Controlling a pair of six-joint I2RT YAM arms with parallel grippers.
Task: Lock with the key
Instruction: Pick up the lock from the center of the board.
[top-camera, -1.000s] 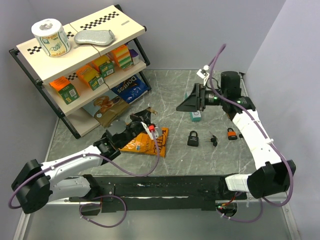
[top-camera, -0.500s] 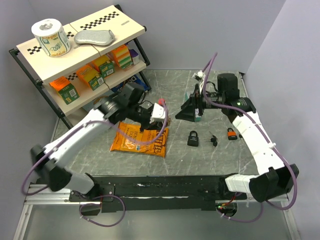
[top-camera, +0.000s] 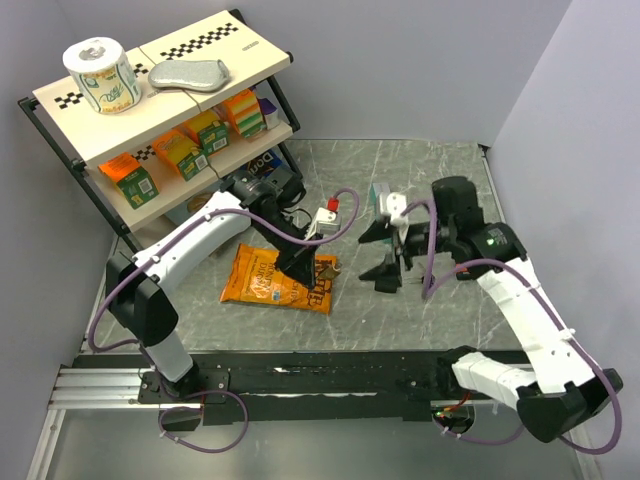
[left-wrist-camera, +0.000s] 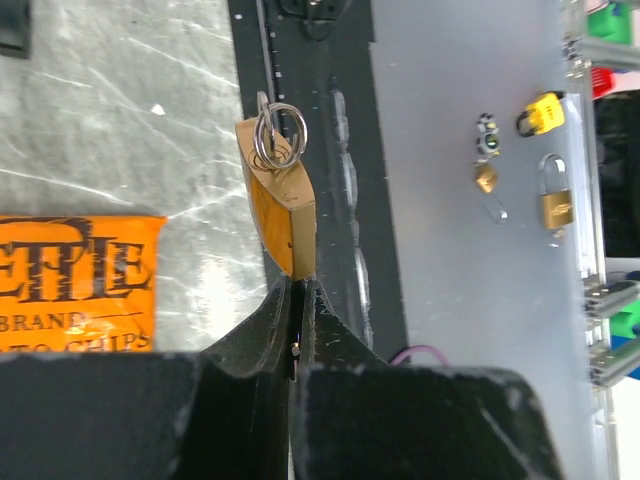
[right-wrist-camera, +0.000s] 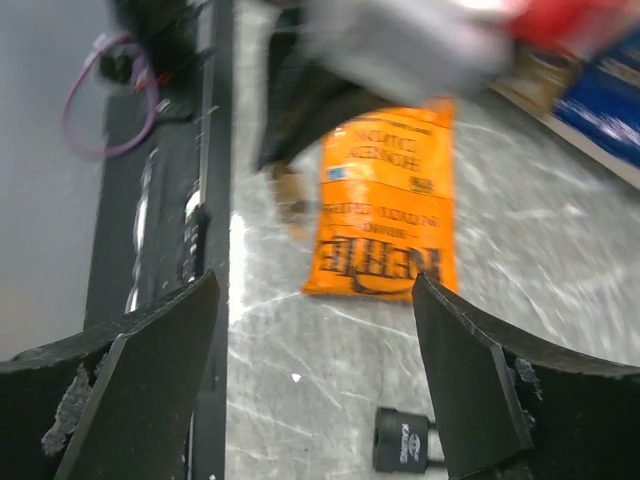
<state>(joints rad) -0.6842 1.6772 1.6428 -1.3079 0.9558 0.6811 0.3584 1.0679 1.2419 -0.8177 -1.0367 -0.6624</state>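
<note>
The left pincer (left-wrist-camera: 297, 290) grips the brass padlock (left-wrist-camera: 283, 200) lengthwise, key ring (left-wrist-camera: 279, 135) at the far end, and the open, empty right pincer (right-wrist-camera: 315, 285) faces it from nearby.

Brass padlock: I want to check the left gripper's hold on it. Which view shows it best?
Left wrist: the padlock sits centre, sharp, its near end pinched in the shut left gripper, a key ring at its far end. The top view shows it tiny by the gripper; the right wrist, only a brown blur.
</note>
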